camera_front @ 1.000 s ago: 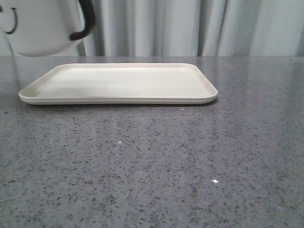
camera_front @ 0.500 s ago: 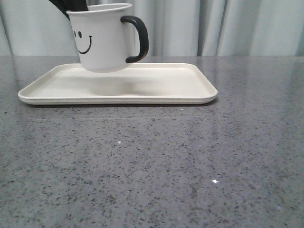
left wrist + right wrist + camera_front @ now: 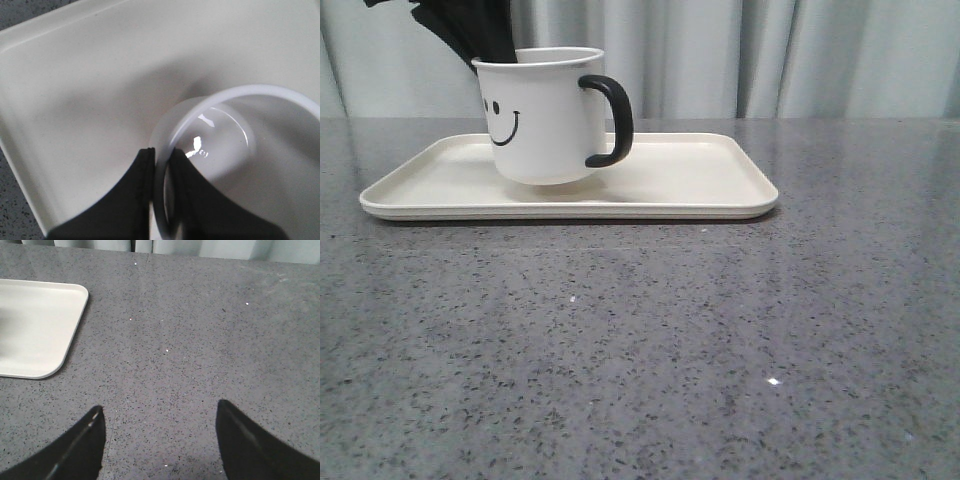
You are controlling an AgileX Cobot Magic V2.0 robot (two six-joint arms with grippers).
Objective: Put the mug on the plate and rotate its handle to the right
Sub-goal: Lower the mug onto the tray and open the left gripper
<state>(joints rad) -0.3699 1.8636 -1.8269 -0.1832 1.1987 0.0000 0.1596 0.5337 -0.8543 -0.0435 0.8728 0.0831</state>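
The white mug (image 3: 542,118) with a black smiley face is held slightly tilted over the left half of the cream plate (image 3: 700,175), its base just above the plate's surface. Its black handle (image 3: 615,120) points right in the front view. My left gripper (image 3: 488,52) comes down from above and is shut on the mug's rim at the back left. In the left wrist view the left gripper (image 3: 161,152) pinches the mug (image 3: 220,150) wall, one finger inside and one outside, over the plate (image 3: 75,75). My right gripper (image 3: 160,412) hangs open over bare table beside the plate (image 3: 35,330).
The grey speckled table (image 3: 640,340) stretches in front of and to the right of the plate. A pale curtain (image 3: 770,60) hangs behind the table's far edge.
The mug came in from the upper left, moved right and came down from hovering over the plate to just above its surface, still in my left gripper.
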